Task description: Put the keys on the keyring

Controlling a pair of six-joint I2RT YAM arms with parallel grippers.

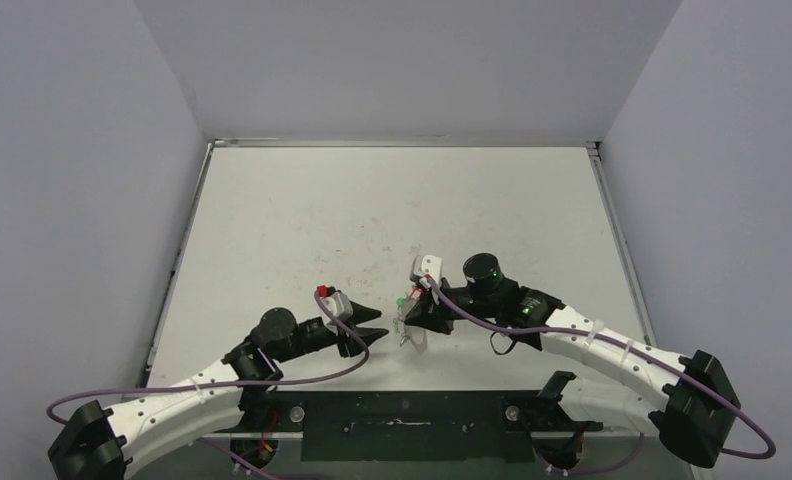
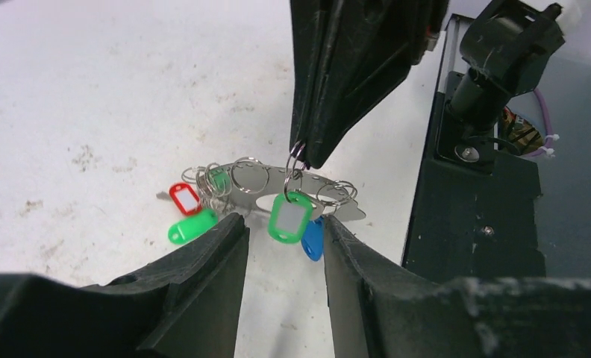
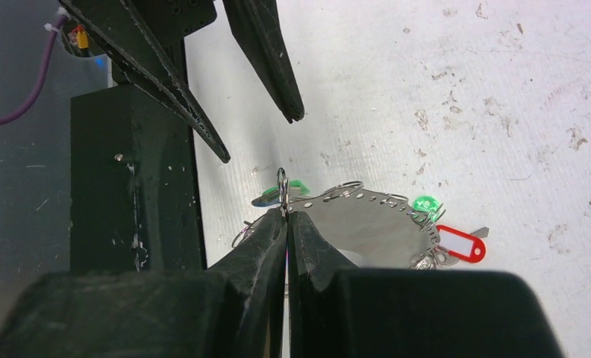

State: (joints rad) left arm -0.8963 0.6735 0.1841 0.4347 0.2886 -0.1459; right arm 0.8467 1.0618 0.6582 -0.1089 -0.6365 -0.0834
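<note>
One wire loop (image 3: pixel 282 188) at the keyring (image 3: pixel 367 218) rim pinched in right tool (image 3: pixel 286 213), left tool (image 2: pixel 284 218) spread nearby

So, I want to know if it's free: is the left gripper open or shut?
Open. The left gripper has its fingers apart with nothing between them; its own wrist view shows the same gap.

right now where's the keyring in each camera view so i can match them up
top external: keyring low centre, small, at the right gripper
left wrist: centre of the picture
right wrist: lower centre, slightly right
shared landmark: right gripper pinching a wire loop on its rim
</note>
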